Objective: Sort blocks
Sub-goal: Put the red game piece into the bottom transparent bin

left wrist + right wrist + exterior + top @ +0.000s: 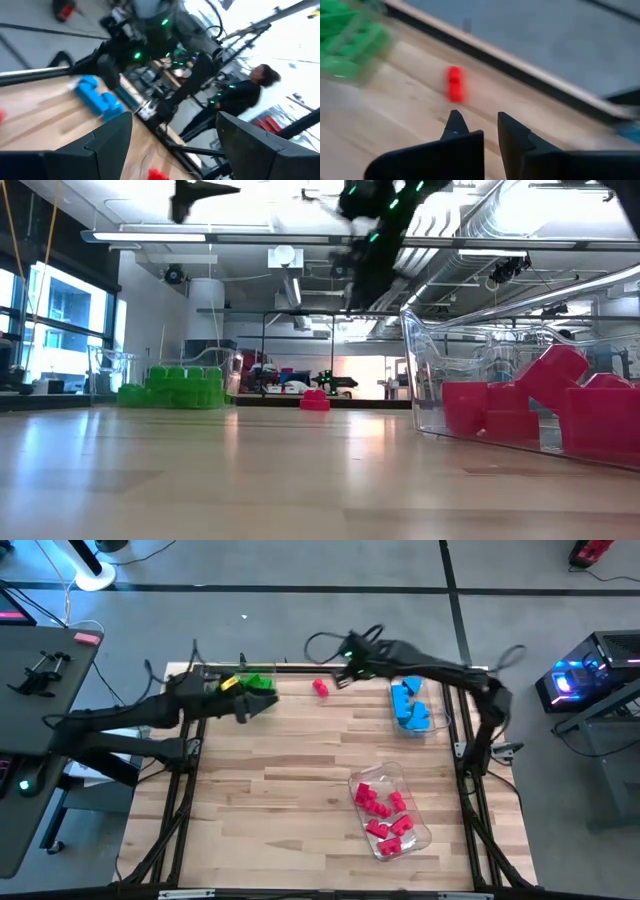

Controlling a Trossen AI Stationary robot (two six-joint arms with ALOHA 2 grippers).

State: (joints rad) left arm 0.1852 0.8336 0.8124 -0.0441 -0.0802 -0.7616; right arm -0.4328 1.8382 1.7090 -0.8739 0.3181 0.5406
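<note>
From above I count the sorting nearly done: green blocks (pixel 258 682) grouped at eleven o'clock, blue blocks (pixel 410 705) at one o'clock, red blocks (pixel 383 813) in their tray (pixel 416 836) toward five o'clock, one stray red block (pixel 320 688) loose on the surface (pixel 300 770) at twelve. At table height it sits alone between the groups. My wrist views show the left gripper (pixel 175 145) with jaws wide and empty, the right gripper (pixel 476 127) closed on nothing, short of the stray.
</note>
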